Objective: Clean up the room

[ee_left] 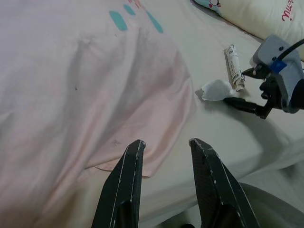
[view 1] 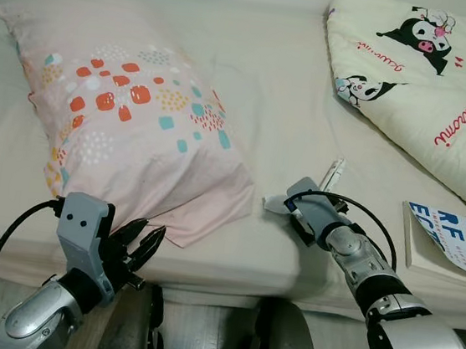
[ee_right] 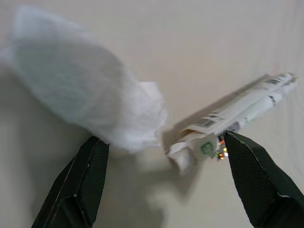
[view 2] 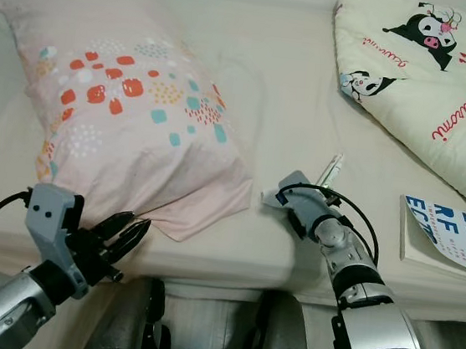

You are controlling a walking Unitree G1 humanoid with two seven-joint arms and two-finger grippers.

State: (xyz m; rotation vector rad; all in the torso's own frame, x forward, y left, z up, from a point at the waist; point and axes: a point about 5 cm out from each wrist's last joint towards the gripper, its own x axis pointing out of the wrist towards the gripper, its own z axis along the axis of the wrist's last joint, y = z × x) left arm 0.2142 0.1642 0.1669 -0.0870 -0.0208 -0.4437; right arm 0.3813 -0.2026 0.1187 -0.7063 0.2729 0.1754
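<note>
I see my right gripper (ee_right: 161, 178) spread wide, empty, white tissue (ee_right: 80, 95) and rolled wrapper (ee_right: 232, 116) just ahead; left gripper (ee_left: 166, 147) parted, empty.

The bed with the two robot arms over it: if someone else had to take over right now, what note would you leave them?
Right gripper: open, down on the bed, its fingers straddling a white tissue and a rolled paper wrapper.
Left gripper: open, holding nothing, at the near corner of the pink pillow.
Done: nothing picked up yet.
Left: pick up tissue and wrapper; book and cartoon quilt still lie on the bed's right side.
</note>
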